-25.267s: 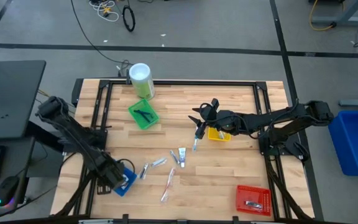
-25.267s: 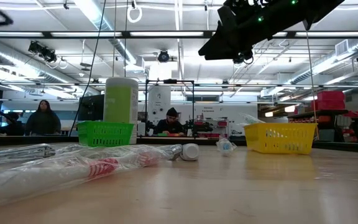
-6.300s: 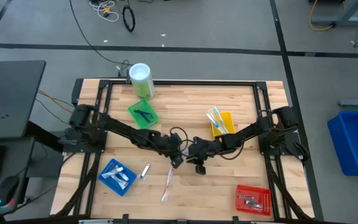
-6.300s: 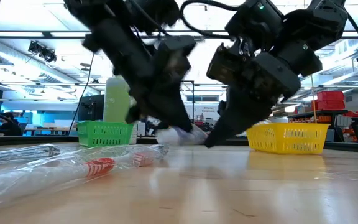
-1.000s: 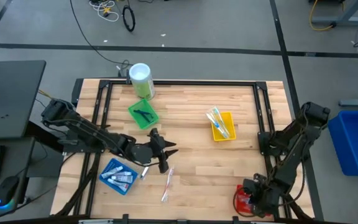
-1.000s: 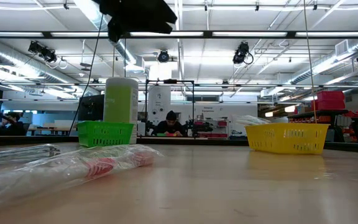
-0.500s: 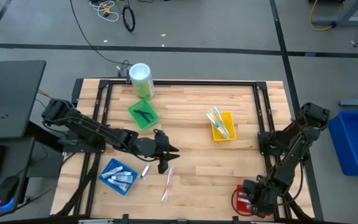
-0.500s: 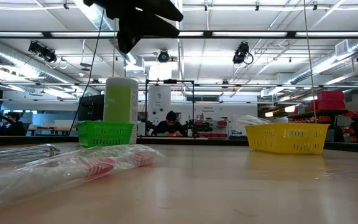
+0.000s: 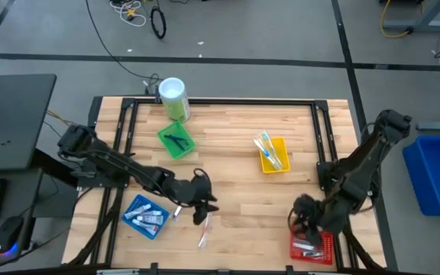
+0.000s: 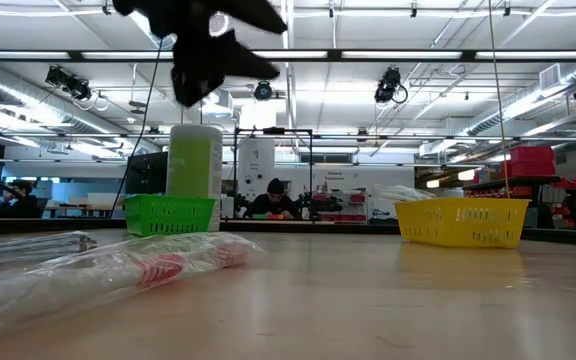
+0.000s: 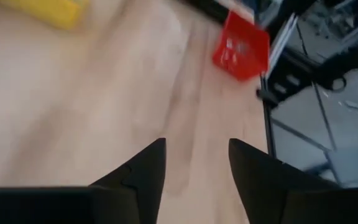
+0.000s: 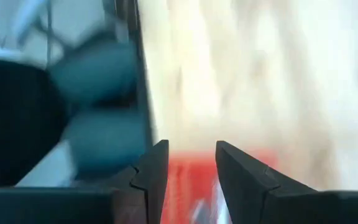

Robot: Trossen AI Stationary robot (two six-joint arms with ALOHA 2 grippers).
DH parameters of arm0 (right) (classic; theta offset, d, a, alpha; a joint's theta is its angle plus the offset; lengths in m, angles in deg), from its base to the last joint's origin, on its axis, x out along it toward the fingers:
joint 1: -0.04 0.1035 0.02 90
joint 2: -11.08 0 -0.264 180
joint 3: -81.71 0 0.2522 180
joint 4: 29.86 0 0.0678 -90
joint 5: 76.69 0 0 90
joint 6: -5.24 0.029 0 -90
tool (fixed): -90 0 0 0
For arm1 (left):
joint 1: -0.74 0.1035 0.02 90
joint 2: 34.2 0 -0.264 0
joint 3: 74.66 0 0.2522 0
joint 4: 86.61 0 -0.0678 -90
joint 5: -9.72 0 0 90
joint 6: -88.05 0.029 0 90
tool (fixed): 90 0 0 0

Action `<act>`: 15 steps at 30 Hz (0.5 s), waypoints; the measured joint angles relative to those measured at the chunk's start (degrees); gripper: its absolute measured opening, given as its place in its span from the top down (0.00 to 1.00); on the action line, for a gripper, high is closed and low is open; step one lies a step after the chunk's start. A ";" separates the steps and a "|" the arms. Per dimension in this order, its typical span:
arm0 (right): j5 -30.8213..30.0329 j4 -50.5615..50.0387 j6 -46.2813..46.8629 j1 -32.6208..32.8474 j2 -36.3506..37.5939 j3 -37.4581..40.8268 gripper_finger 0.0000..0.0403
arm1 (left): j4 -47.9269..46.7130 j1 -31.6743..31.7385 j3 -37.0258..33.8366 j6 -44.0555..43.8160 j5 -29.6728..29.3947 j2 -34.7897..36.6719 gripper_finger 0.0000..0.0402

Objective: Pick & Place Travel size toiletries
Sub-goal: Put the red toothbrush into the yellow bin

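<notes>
**Four trays hold sorted toiletries as two items lie loose on the table**

Seen from above, the wooden table (image 9: 235,153) carries four small square trays. The green tray (image 9: 176,141), toward the far left beside a tall green canister (image 9: 173,98) with a white lid, holds thin black pieces (image 9: 177,141). The yellow tray (image 9: 272,154), right of centre, holds slim toothbrushes (image 9: 266,147) lying together, their long axes running from the far left of the tray toward its near right. The blue tray (image 9: 145,216), at the near left, holds several small white tubes (image 9: 147,218) lying side by side, slanted across it. The red tray (image 9: 312,246), at the near right corner, holds a few small silvery pieces (image 9: 305,247); they run roughly left to right.

Two items lie loose on the bare wood between the blue and red trays. A small silvery tube (image 9: 178,210) lies just right of the blue tray, tilted slightly off the near-far line. A wrapped toothbrush (image 9: 205,231) lies to its right, its long axis running near to far with a slight lean, its far end just beneath the left gripper.

The left gripper (image 9: 202,205) hangs over the table above that toothbrush's far end, its fingers (image 11: 138,174) spread apart with nothing between them. The right gripper (image 9: 304,217) hovers just above the far edge of the red tray, its fingers (image 12: 151,168) parted and empty.
</notes>
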 joint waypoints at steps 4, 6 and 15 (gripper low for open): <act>-15.77 0.22 -15.22 -2.07 4.92 -0.02 0.65 | -1.20 -0.48 0.00 -8.30 9.10 -4.16 0.51; -22.77 0.34 -21.80 -3.07 6.46 -0.02 0.64 | -1.86 -0.89 0.00 -12.00 11.59 -5.68 0.51; -35.48 1.49 -31.46 -7.77 7.21 -0.02 0.62 | -6.61 -2.43 0.00 -23.91 14.72 -11.70 0.51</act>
